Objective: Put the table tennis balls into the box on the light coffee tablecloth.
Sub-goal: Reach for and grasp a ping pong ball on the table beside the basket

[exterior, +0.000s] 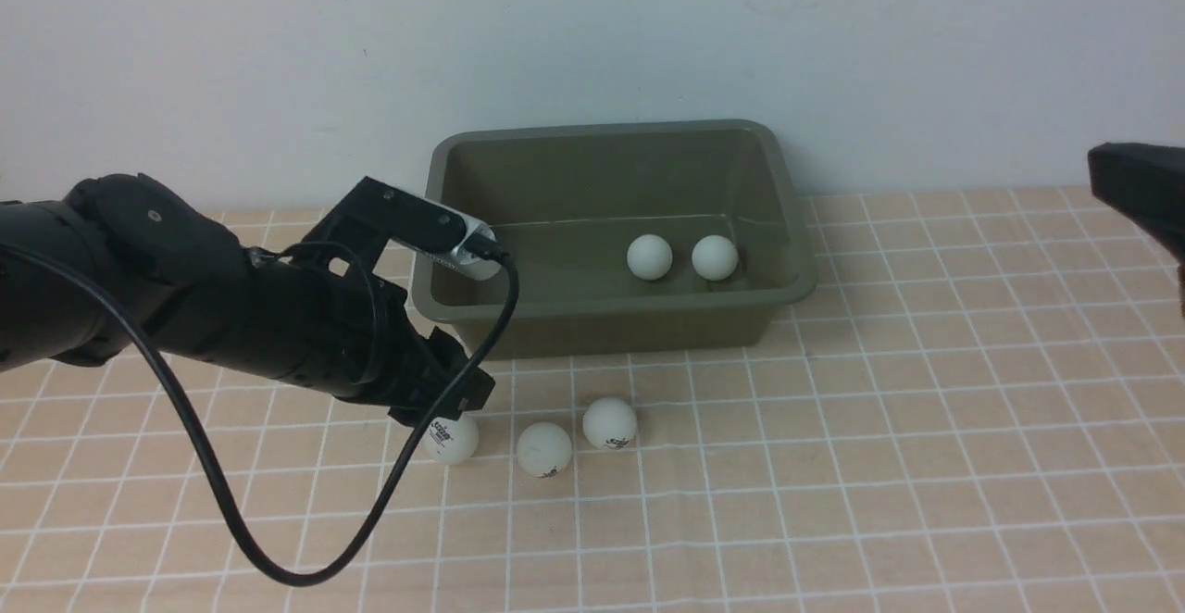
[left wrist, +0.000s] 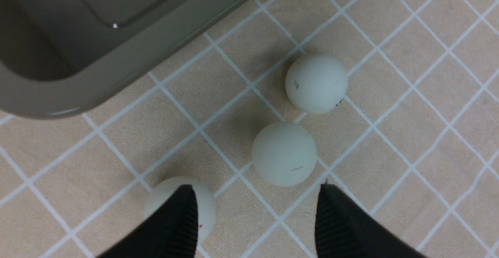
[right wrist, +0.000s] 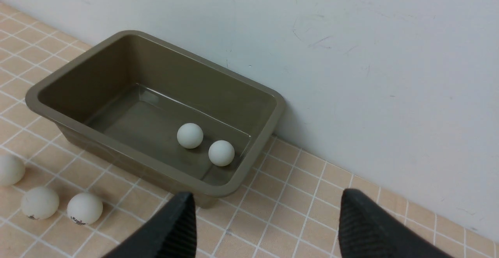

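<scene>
Left wrist view puts my left hand (left wrist: 257, 199) nearest of all. Its two dark fingers (left wrist: 175, 227) are spread wide with nothing between them, low over the light coffee tablecloth (left wrist: 390, 172). One finger hides part of the nearest ball (left wrist: 206, 211); whether it touches, I cannot tell. Just ahead of the gap lies the middle ball (left wrist: 284, 154), and close beyond that is a third ball (left wrist: 316, 83) with a small dark mark. All three rest on the cloth, a little way in front of the box (left wrist: 117, 71).

I judge these balls to be very light, hollow and stiff-shelled, smooth enough to squirt out of a pinch and ready to roll at a nudge. So I would take one across its widest part, a finger on either side and centred, closing gently. A finger landing off-centre would likely send it rolling, perhaps into its neighbour. The row is tight, so starting with an end ball looks safer to me.

Farther back, the front view shows a fourth ball (exterior: 649, 256) and a fifth ball (exterior: 715, 257) side by side on the box floor, toward its right end. The box itself sits close to the wall (exterior: 592, 30). My right hand (right wrist: 267, 197) is well off to the right, fingers spread and empty.
</scene>
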### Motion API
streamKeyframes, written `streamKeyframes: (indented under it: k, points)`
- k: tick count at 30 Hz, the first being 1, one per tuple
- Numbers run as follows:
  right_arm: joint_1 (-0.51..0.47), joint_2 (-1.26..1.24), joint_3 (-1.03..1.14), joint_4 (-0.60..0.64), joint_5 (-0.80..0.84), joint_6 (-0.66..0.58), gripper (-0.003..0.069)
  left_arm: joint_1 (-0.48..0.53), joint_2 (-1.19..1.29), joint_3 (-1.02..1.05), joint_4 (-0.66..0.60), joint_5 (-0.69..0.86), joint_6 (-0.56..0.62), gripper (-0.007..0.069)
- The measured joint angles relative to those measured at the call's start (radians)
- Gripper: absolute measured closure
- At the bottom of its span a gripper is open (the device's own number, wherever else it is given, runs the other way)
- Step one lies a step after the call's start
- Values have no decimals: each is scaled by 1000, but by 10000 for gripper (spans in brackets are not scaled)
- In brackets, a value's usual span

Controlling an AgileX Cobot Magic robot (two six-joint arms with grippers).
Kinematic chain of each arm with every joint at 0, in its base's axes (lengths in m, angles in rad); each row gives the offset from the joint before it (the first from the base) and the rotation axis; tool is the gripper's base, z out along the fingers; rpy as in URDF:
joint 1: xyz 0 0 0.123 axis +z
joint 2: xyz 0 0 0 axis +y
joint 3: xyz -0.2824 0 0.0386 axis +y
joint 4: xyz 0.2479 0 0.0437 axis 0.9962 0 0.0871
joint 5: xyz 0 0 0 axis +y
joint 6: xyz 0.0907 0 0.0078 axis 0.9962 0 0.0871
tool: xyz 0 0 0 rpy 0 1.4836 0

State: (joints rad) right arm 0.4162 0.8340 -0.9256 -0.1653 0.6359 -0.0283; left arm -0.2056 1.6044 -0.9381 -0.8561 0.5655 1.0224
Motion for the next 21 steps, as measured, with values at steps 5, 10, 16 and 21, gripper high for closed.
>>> streamKeyframes:
  k: [5,10,16,21]
  points:
    - [0,0,0,0,0,0,207,0,63,0,2,-3,-15,284]
    - [0,0,0,0,2,0,208,0,137,0,27,-35,-18,284]
    - [0,0,0,0,19,0,209,0,170,0,32,-112,-18,284]
    - [0,0,0,0,32,5,209,0,175,0,35,-168,-6,284]
